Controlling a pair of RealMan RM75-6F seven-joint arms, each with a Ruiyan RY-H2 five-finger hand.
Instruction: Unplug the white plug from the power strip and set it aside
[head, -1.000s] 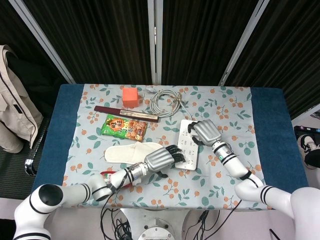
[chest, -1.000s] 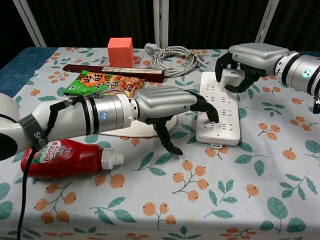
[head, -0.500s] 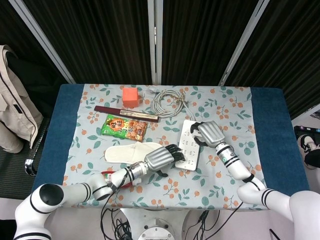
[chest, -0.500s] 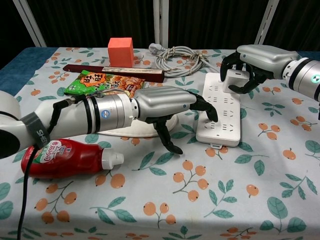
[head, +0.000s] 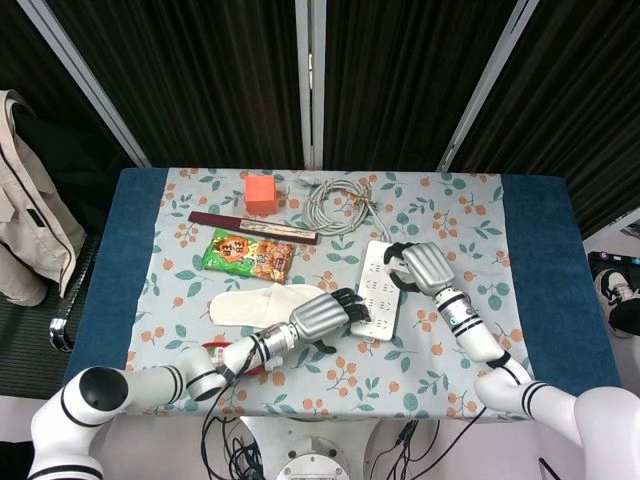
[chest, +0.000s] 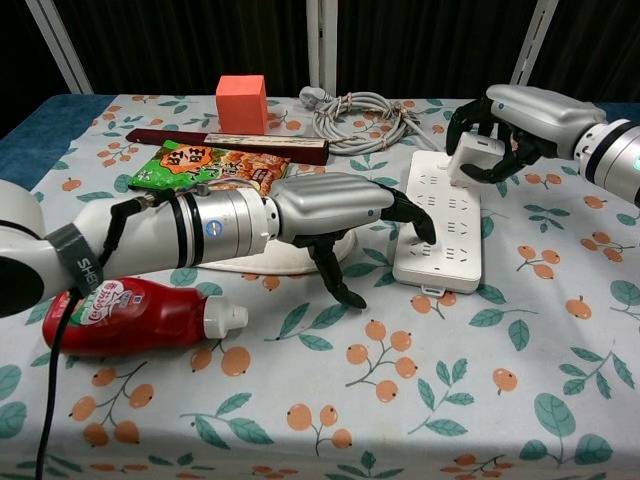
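The white power strip (head: 377, 290) (chest: 440, 219) lies on the floral cloth right of centre. My left hand (head: 325, 317) (chest: 330, 210) presses its dark fingertips on the strip's near end. My right hand (head: 425, 266) (chest: 515, 115) grips the white plug (chest: 476, 156) (head: 398, 266) at the strip's far right edge; the plug looks lifted slightly off the sockets and shifted right. Its grey cable (head: 335, 203) (chest: 365, 110) lies coiled behind the strip.
A white slipper (head: 255, 303), a snack bag (head: 246, 253) (chest: 205, 163), a dark flat box (head: 250, 228), an orange cube (head: 261, 193) (chest: 242, 98) and a red ketchup bottle (chest: 135, 315) lie to the left. The tablecloth (head: 470, 230) stretches right of the strip.
My right hand has drawn the plug rightward and a little nearer, off the strip's far sockets, pulling the cable. The left hand has stayed pressed on the strip.
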